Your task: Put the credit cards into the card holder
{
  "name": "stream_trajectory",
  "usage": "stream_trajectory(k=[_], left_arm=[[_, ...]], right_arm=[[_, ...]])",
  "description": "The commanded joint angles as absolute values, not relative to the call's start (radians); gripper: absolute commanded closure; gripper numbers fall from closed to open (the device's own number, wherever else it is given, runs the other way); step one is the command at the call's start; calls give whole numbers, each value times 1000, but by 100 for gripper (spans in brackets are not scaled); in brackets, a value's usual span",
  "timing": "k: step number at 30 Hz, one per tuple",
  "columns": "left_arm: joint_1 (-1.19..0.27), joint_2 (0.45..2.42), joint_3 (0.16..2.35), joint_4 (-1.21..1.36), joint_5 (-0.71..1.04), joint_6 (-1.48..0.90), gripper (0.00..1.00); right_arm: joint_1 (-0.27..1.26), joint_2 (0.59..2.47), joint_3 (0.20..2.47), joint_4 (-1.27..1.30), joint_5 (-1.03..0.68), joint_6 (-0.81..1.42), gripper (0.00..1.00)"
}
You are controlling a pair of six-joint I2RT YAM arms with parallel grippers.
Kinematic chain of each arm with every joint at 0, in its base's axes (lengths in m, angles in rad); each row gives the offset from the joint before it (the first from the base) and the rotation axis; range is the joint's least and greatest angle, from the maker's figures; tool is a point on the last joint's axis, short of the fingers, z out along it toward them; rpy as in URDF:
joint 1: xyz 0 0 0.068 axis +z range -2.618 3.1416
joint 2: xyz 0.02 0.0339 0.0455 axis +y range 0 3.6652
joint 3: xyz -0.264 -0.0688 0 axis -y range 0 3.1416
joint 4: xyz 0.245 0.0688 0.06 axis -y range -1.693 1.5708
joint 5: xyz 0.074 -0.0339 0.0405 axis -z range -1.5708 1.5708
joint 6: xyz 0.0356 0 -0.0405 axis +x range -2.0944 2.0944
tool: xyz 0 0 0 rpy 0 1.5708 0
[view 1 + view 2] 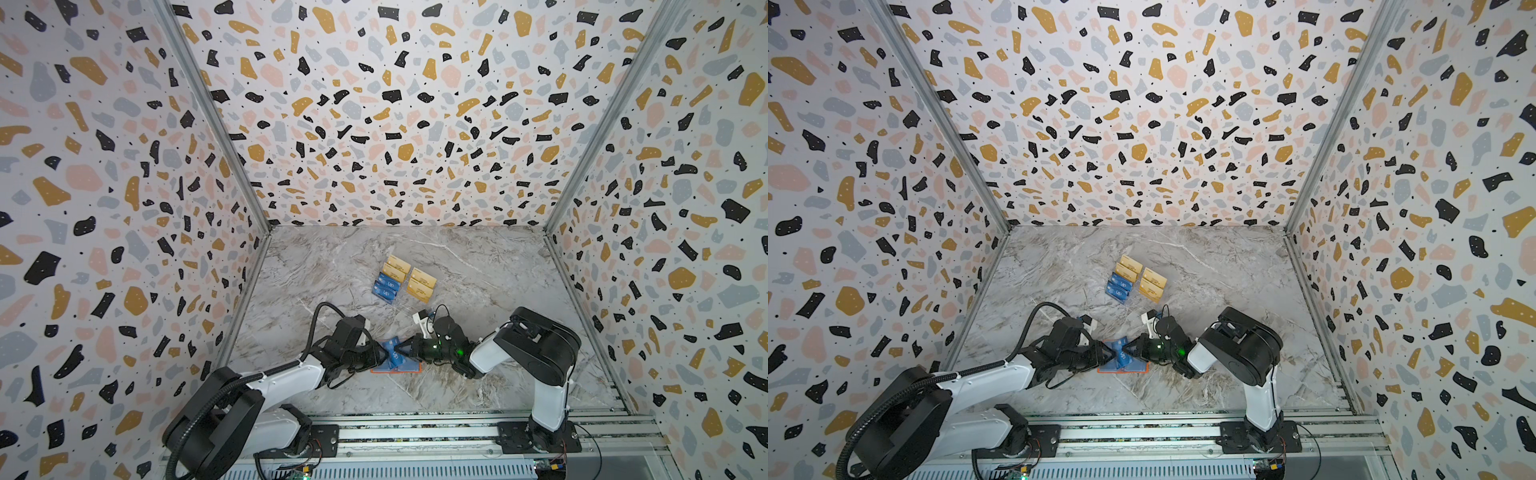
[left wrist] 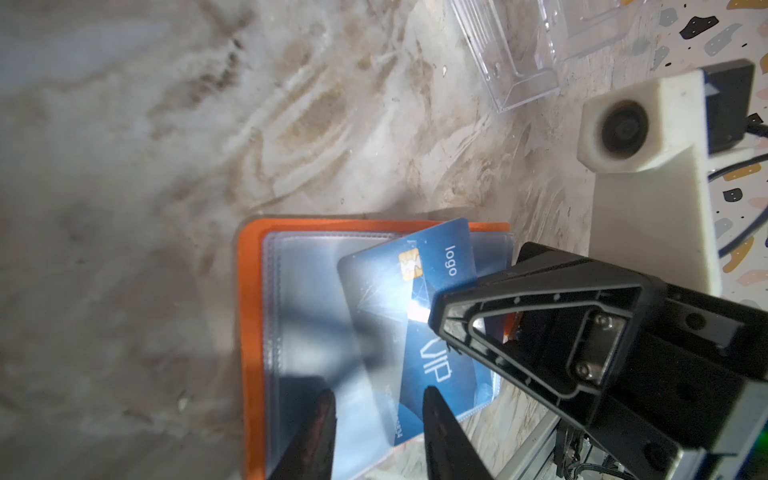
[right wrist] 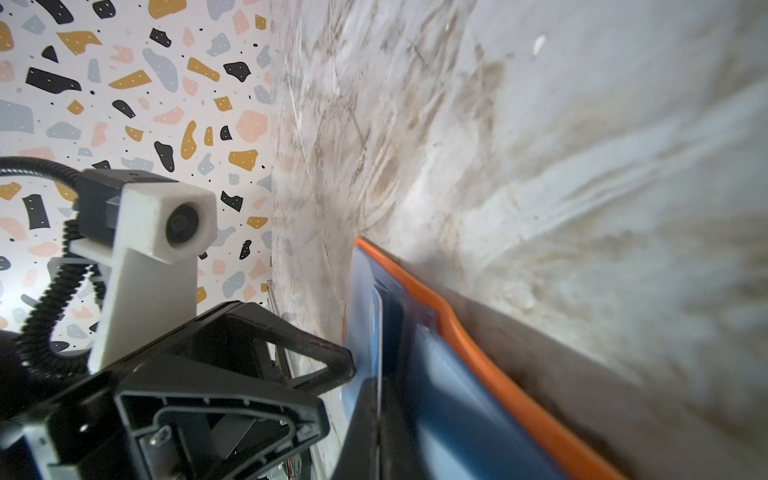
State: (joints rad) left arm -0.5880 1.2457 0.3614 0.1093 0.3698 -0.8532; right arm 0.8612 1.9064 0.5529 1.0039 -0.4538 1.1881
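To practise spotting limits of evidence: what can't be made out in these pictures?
Gold cards: print too small, both top views.
Card holder: mostly under the left gripper and right gripper, both top views.
Blue VIP card: end behind the right gripper's fingers, left wrist view; blurred in the right wrist view.

terrazzo-patterned walls (image 1: 374, 104), grey marble tabletop (image 1: 478, 270), aluminium rail (image 1: 415, 432) in front

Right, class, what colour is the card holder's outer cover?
Bright orange; the left wrist view shows the card holder best, beneath the blue card.
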Motion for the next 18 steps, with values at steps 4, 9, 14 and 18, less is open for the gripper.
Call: stream_trajectory(k=[4, 9, 14, 18], left_arm=[[-586, 1237, 334, 109, 375, -857, 64], [-586, 1239, 330, 115, 379, -857, 64], [-586, 1235, 327, 115, 380, -857, 64], [-586, 1232, 323, 120, 382, -863, 64]], right_arm=[[868, 1822, 541, 891, -365, 1146, 100], [867, 1844, 542, 923, -372, 1156, 100], [868, 1894, 534, 1017, -399, 1196, 100], [878, 1902, 536, 1041, -378, 1205, 100]])
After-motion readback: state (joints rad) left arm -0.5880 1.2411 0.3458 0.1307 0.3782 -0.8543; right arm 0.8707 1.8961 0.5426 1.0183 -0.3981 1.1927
